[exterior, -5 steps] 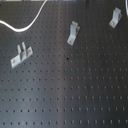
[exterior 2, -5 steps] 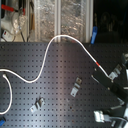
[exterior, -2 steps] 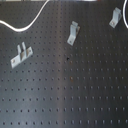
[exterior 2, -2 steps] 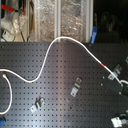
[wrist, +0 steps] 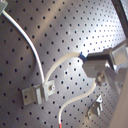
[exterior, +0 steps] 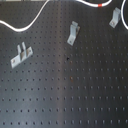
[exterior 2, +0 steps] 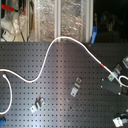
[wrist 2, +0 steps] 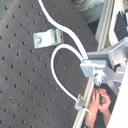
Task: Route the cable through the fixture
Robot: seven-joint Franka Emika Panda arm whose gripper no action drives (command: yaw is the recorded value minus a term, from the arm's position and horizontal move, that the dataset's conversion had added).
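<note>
Black pegboard bench (exterior: pixel 75 95) fills the first exterior view, three metal clips (exterior: pixel 73 34) standing apart on it. The white cable (exterior 2: pixel 47 62) snakes across the bench in the second exterior view, looping at that second exterior view's right. The gripper (wrist: pixel 95 67) seemingly clamps the cable partway along its length.

No legible text, labels or numbers.

The gripper (wrist: pixel 89 64) shows in both wrist views as grey metal fingers (wrist 2: pixel 92 65) pinched together on the white cable (wrist: pixel 60 60). In the second exterior view it sits at the second exterior view's right edge (exterior 2: pixel 121 80).
</note>
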